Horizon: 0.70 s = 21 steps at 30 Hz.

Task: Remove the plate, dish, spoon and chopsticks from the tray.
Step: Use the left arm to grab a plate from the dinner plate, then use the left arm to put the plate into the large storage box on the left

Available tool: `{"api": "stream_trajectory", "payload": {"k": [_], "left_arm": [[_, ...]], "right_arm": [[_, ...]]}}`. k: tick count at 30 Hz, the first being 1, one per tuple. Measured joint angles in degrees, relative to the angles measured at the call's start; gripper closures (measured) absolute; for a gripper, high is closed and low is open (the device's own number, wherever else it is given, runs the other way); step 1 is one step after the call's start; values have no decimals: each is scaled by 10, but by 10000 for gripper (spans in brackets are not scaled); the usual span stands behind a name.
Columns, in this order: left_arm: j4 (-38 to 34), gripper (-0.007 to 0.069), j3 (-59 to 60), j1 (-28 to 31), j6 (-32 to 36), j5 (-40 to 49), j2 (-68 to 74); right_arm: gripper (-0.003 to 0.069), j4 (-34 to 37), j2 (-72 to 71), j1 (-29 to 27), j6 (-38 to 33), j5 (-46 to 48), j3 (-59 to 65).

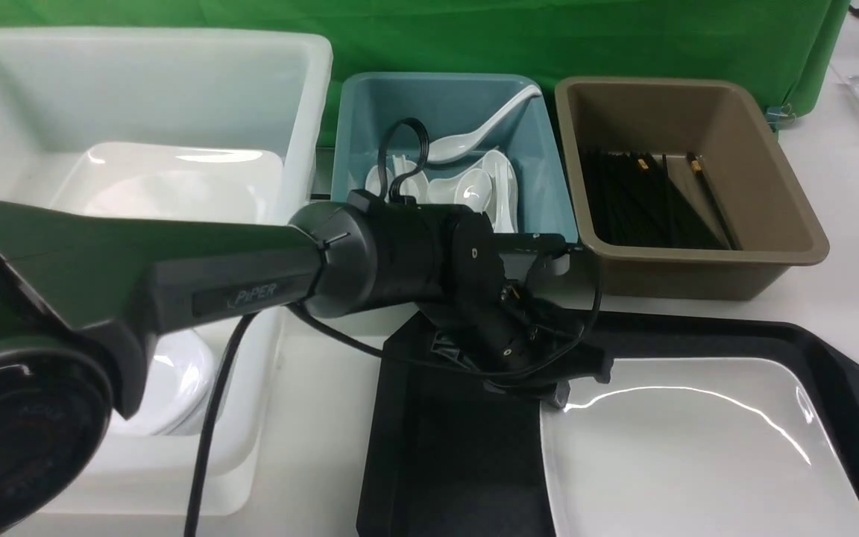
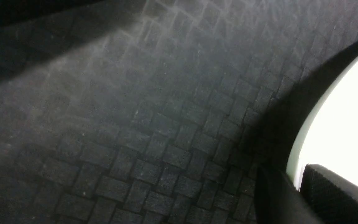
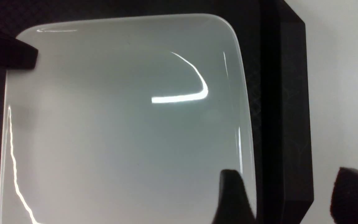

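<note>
The large white square plate (image 1: 698, 447) (image 3: 120, 124) lies on the right part of the black tray (image 1: 444, 447) (image 3: 284, 93). My left gripper (image 1: 560, 388) (image 2: 294, 177) is at the plate's far left corner, shut on the plate's rim (image 2: 294, 155), one finger above it and one below. My right gripper (image 3: 287, 174) is open astride the tray's right rim, one finger over the plate's edge and the other over the table. It does not show in the front view. No spoon, chopsticks or dish shows on the tray.
A big white tub (image 1: 303, 89) at the left holds white dishes. The blue bin (image 1: 444, 97) behind the tray holds several white spoons (image 1: 474, 134). The brown bin (image 1: 772, 164) holds black chopsticks (image 1: 646, 201). My left arm crosses in front of the tub.
</note>
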Motion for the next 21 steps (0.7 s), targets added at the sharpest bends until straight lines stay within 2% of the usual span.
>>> {"api": "stream_trajectory", "payload": {"k": [7, 21], "left_arm": [[2, 568, 0, 12, -3, 19, -29], [82, 607, 0, 23, 1, 76, -172]], "right_arm": [[211, 0, 0, 0, -1, 0, 0], [211, 0, 0, 0, -1, -17, 0]]}}
